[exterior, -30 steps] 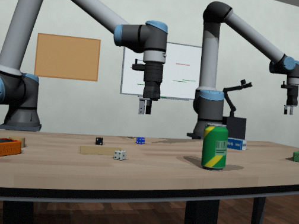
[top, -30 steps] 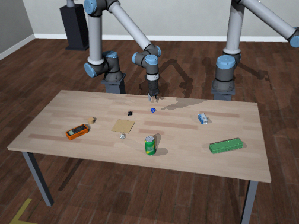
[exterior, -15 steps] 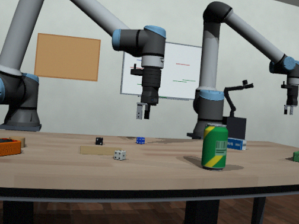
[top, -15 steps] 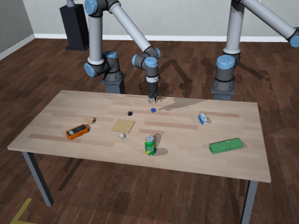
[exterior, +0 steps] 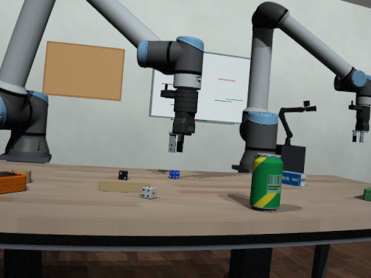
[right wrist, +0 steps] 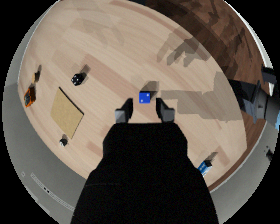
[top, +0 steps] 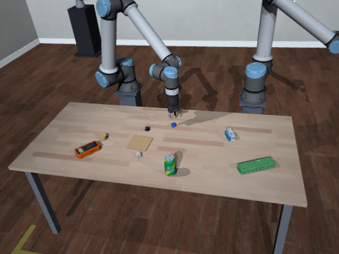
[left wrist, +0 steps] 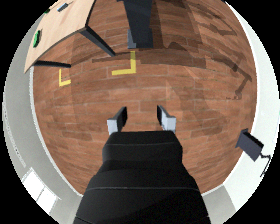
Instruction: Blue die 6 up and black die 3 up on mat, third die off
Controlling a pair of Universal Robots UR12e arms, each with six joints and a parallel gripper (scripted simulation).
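The blue die (top: 173, 125) (exterior: 174, 174) (right wrist: 144, 97) lies on the table, off the mat; its top shows a few white pips, too small to read surely. The black die (top: 147, 128) (exterior: 123, 175) (right wrist: 77, 79) lies behind the tan mat (top: 139, 143) (exterior: 121, 187) (right wrist: 67, 115); its top number is unclear. The white third die (top: 138, 154) (exterior: 149, 192) (right wrist: 63, 142) sits just in front of the mat, off it. My right gripper (top: 173, 115) (exterior: 176, 151) (right wrist: 144, 104) is open and empty, pointing down above the blue die. My left gripper (exterior: 358, 141) (left wrist: 142, 112) is open and empty, away from the table.
A green can (top: 170, 166) (exterior: 266, 183) stands near the front edge. An orange meter (top: 87, 149) and a wooden cylinder (top: 103, 136) are left of the mat. A blue-white box (top: 230, 134) and a green block (top: 256, 165) lie at the right.
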